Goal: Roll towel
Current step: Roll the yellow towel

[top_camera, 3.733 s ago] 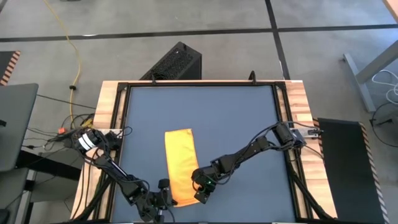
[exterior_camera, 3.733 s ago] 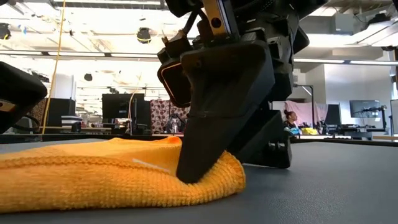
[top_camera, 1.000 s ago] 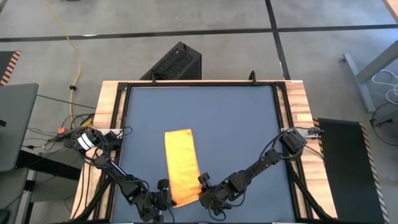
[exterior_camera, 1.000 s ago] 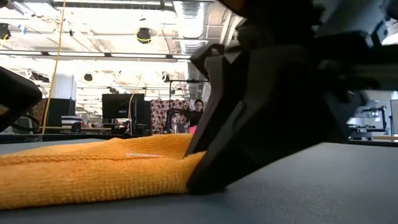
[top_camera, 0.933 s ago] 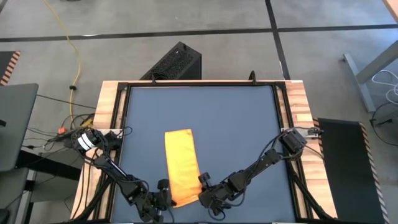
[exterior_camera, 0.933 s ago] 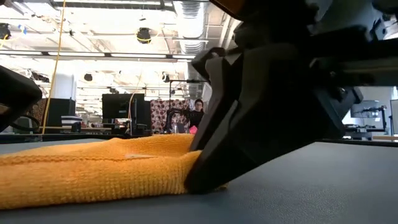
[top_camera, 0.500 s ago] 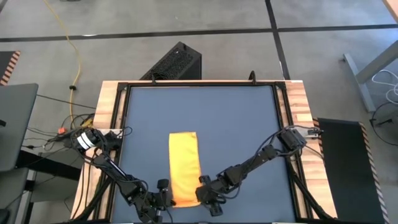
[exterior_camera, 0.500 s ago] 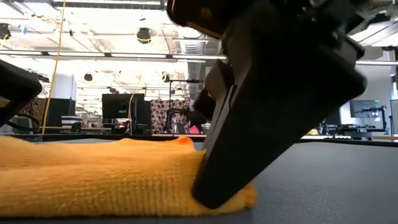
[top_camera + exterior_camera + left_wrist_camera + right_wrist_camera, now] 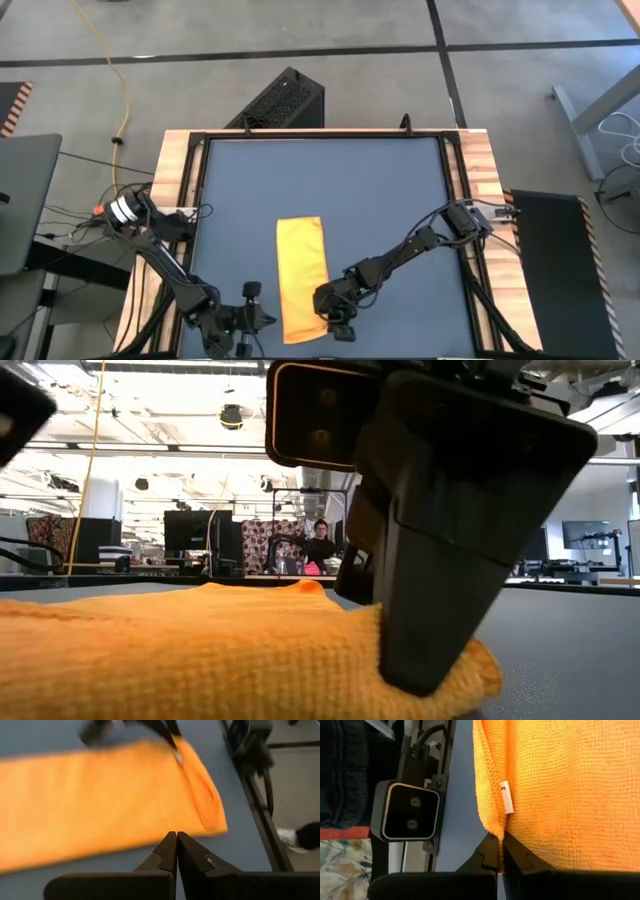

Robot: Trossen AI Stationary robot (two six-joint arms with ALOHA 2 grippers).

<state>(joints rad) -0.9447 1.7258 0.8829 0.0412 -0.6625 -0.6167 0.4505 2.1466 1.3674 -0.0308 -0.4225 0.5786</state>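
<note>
Right claw [image 9: 322, 322] pinches near corner of towel [image 9: 303, 277], fingers clamped on the edge w/ a small white tag. Towel lies as narrow strip mid-counter [image 9: 380, 190]. Left claw [image 9: 243, 322] closed, empty, just beside strip.

The towel [image 9: 302, 277] lies on the table [image 9: 380, 190] between the left pincer [image 9: 243, 318] and right pincer [image 9: 326, 318].

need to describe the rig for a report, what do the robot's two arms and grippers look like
Both arms are dark, slim and jointed, with black cables looped along them. The left arm has a pale band near its base. Each gripper, left and right, ends in two black wedge-shaped fingers tapering to narrow tips.
</note>
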